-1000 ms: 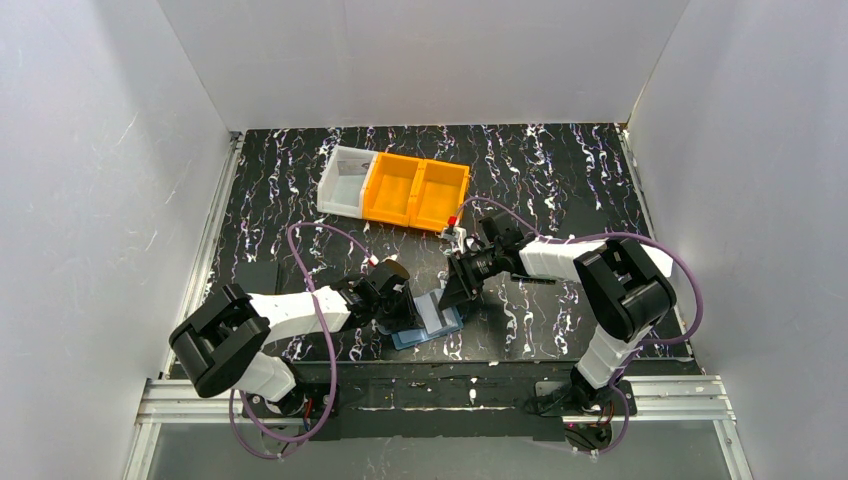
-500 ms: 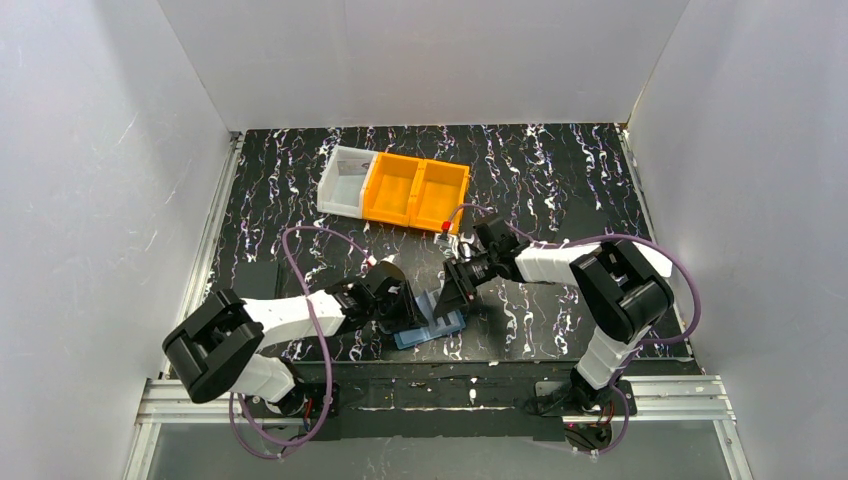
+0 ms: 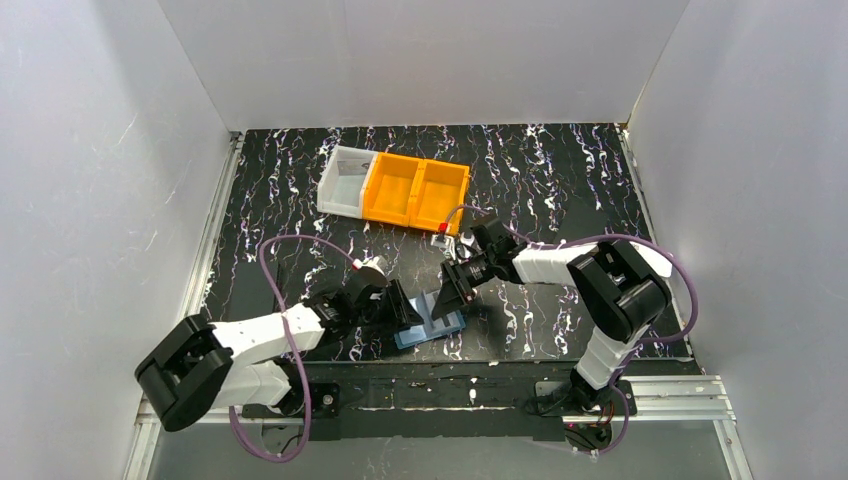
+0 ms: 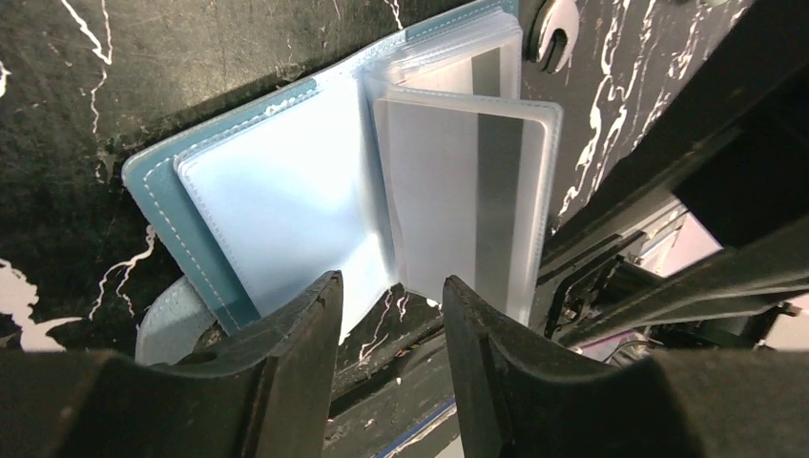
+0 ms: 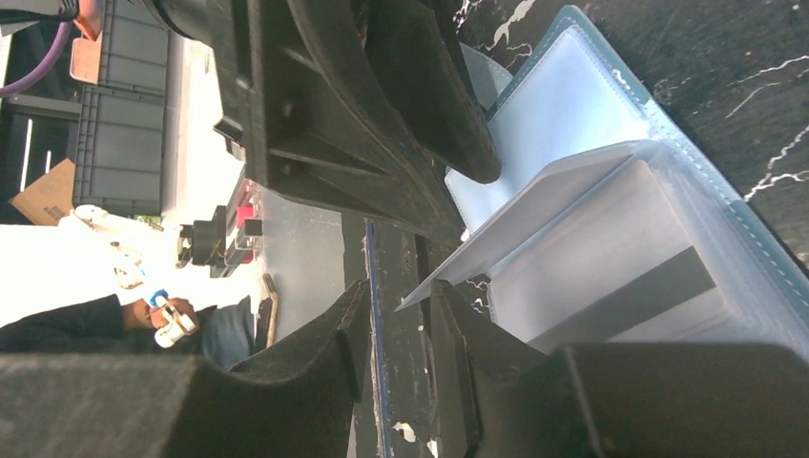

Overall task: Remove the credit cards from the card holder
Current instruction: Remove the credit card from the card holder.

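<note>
The blue card holder (image 3: 428,326) lies open near the table's front edge, between both grippers. In the left wrist view its pale blue inner page (image 4: 286,210) lies flat, and a clear pocket stands up from the spine with a grey-striped credit card (image 4: 467,191) inside. My left gripper (image 4: 391,277) is open at the holder's near edge with nothing between its fingers. My right gripper (image 5: 399,283) is open on the other side; the corner of a raised clear pocket (image 5: 534,210) reaches its fingertips. A striped card (image 5: 620,277) lies beneath.
A white bin (image 3: 345,180) and two joined orange bins (image 3: 415,192) stand at the back of the black marbled table (image 3: 560,180). The table's front edge and metal rail (image 3: 450,395) run just in front of the holder. White walls close in three sides.
My left gripper has opened and its arm has drawn back to the lower left. My right gripper's jaws have narrowed a little. The holder has stayed where it was.
</note>
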You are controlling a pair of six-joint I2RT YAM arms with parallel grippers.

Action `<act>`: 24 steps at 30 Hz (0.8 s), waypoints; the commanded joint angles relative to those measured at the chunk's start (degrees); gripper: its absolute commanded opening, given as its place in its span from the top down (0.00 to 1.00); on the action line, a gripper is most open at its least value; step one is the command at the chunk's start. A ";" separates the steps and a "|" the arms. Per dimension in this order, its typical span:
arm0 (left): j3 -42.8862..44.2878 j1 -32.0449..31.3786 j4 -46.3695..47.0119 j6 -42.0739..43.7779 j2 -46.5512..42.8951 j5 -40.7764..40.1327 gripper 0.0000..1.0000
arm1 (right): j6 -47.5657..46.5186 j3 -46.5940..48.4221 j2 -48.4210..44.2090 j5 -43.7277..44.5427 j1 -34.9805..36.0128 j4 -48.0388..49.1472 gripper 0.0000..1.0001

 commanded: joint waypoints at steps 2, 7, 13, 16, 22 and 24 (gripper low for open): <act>-2.62 0.93 2.42 -2.55 -4.27 -0.09 0.54 | 0.00 0.40 1.45 -2.24 1.71 2.11 0.62; -3.95 1.15 6.25 -4.94 -4.92 0.52 0.42 | -0.39 0.67 1.73 -2.44 2.38 2.03 0.62; -5.31 1.54 10.72 -7.96 -4.59 0.87 0.40 | -1.74 1.21 2.32 -2.54 3.22 0.75 0.62; -6.20 1.74 12.36 -9.11 -4.89 0.62 0.40 | -2.42 1.59 2.68 -2.62 3.45 -0.02 0.61; -8.51 1.91 15.39 -10.13 -7.94 0.24 0.40 | -2.76 1.92 3.28 -2.70 3.58 -0.41 0.61; -8.90 1.94 15.64 -9.97 -8.54 0.33 0.40 | -2.81 2.07 3.45 -2.70 3.70 -0.44 0.61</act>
